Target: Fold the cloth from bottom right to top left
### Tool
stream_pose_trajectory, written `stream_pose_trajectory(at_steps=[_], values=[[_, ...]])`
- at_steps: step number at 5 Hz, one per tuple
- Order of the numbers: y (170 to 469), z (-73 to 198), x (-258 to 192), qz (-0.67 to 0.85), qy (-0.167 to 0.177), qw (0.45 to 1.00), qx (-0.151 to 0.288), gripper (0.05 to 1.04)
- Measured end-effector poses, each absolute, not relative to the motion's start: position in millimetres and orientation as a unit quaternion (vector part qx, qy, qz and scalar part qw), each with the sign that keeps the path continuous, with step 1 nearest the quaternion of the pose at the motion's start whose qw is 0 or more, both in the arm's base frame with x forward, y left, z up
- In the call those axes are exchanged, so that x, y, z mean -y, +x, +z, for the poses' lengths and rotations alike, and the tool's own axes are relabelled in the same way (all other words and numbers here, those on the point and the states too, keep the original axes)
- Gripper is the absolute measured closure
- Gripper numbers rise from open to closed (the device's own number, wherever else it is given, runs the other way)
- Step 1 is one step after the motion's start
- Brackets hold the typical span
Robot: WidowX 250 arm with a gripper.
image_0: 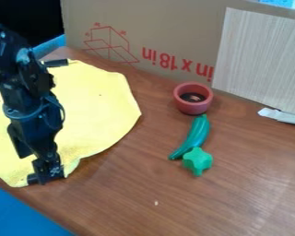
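We see a brown wood-grain counter [236, 203]. On the L of the view we have a yellow cloth [101, 106], spread mostly flat, its lower edge a bit rumpled. Near ctr, w/ a gap to the cloth's R, sits a reddish pot [193, 105], upright, dark inside. Just below it we find a green curved toy veg [198, 133], lying at a slant, & a lighter green star-shaped pc [197, 159] by its lower end. Lower down: a tiny pale speck [156, 203]. Far R, a whitish strip [282, 116].
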State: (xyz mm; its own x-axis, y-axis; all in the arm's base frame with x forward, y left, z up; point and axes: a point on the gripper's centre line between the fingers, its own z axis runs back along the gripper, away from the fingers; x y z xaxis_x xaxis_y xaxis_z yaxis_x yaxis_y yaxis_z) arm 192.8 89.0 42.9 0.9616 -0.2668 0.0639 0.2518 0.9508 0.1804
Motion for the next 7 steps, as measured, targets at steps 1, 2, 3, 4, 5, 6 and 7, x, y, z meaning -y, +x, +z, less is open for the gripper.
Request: stream_pose_trajectory(at_steps=[1, 2, 3, 4, 5, 6, 7], values=[[198, 35, -89, -0.129, 0.100, 0.986, 0.040, 0.083], [206, 25, -93, -0.123, 0.100, 0.987, 0.014, 0.083], [211, 21, -93, -0.128, 0.081, 0.988, -0.012, 0.083], [211, 16, -95, -0.143, 0.041, 0.988, -0.045, 0.085], [208, 14, -93, -0.149, 0.014, 0.987, -0.063, 0.173], [209, 16, -95, -0.146, 0.007, 0.987, -0.062, 0.434], [209, 16, -95, -0.148, 0.006, 0.987, -0.060, 0.733]])
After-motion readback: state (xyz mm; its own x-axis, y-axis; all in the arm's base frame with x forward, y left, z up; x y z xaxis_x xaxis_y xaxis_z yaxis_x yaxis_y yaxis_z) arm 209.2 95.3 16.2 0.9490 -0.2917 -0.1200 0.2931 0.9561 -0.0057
